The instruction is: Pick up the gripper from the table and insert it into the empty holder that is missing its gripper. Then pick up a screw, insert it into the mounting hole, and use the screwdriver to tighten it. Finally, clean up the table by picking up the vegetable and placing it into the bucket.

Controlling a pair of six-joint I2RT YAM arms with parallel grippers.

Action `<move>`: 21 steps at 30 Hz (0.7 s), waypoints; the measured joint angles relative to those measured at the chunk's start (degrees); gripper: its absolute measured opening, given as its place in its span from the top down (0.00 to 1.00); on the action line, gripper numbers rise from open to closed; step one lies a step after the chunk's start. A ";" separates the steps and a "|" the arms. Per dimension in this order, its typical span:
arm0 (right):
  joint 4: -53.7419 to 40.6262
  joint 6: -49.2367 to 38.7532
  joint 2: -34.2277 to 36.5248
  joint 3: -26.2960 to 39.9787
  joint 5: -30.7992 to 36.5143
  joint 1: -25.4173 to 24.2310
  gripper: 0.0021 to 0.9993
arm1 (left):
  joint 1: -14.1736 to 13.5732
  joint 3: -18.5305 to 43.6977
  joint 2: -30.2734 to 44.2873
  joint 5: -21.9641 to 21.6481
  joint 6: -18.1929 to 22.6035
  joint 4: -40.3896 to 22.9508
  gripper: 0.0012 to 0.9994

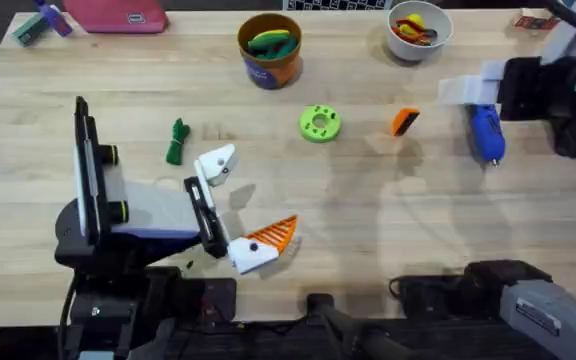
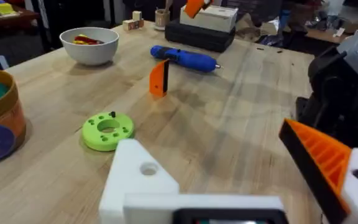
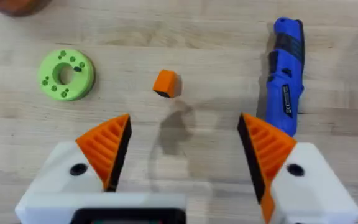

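The small loose orange wedge-shaped plastic gripper (image 1: 404,121) stood upright on the pale wooden table (image 1: 368,220), untouched, at about three o'clock from the lime green round plastic holder (image 1: 319,123) and near it. On its far side, again toward three o'clock, lay the blue cylindrical electric screwdriver (image 1: 487,133).

The right hand (image 3: 182,146) hovered above the wedge with its orange ribbed fingers (image 3: 107,146) spread wide and holding nothing. The left hand (image 1: 243,205) also stood wide and empty, down toward seven o'clock of the holder.

The first step, picking up the wedge, looked not yet begun. To do it well, I judged the right hand should centre itself over the piece, come straight down, and close across its flat sides rather than its slope, so it would not tip or squirt out. Keeping clear of the screwdriver mattered too.
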 joint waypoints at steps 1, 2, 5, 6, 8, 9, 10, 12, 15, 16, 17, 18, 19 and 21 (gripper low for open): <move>0.00 0.00 0.00 0.00 0.00 0.00 0.01 | 0.00 0.00 0.00 0.00 0.00 0.00 0.01; 0.00 0.00 -0.02 0.00 0.00 0.00 0.01 | 0.00 0.00 0.00 0.00 0.00 0.00 0.01; 0.00 0.00 0.00 0.00 0.00 0.00 0.01 | 0.00 0.00 0.00 0.00 -0.02 0.00 0.01; 0.00 0.00 0.00 0.00 -0.02 0.00 0.01 | 0.00 0.00 -0.01 0.00 0.00 0.00 0.01; 0.02 0.07 0.00 0.00 -0.15 0.00 0.01 | 0.00 0.00 -0.02 0.00 0.00 0.00 0.01; 0.02 0.30 -0.01 0.00 -0.18 -0.01 0.01 | 0.00 0.00 -0.02 0.00 0.00 0.00 0.01; 0.04 0.70 -0.01 0.00 -0.20 0.00 0.01 | 0.00 0.00 -0.02 0.00 -0.01 0.00 0.01; 0.04 2.30 0.00 0.00 -0.20 0.00 0.01 | 0.00 0.00 0.00 0.00 0.00 0.00 0.01; -0.11 4.86 0.00 0.03 -0.19 0.10 0.01 | 0.00 0.00 0.00 0.00 -0.02 0.00 0.01; -0.55 5.69 0.03 0.23 -0.17 0.35 0.01 | 0.00 0.00 0.00 0.00 0.00 0.00 0.01; -1.26 6.52 0.21 0.66 -0.12 0.81 0.01 | 0.00 0.00 -0.02 0.00 0.00 0.00 0.01; -2.36 7.29 0.67 1.48 0.15 1.55 0.01 | 0.00 0.00 -0.02 0.00 -0.02 0.00 0.01; -4.01 8.16 1.51 2.83 0.58 2.70 0.01 | 0.00 0.00 -0.02 0.00 0.00 0.00 0.01; -7.49 9.34 3.72 6.02 1.67 5.02 0.01 | 0.00 0.00 0.00 0.00 0.00 0.00 0.01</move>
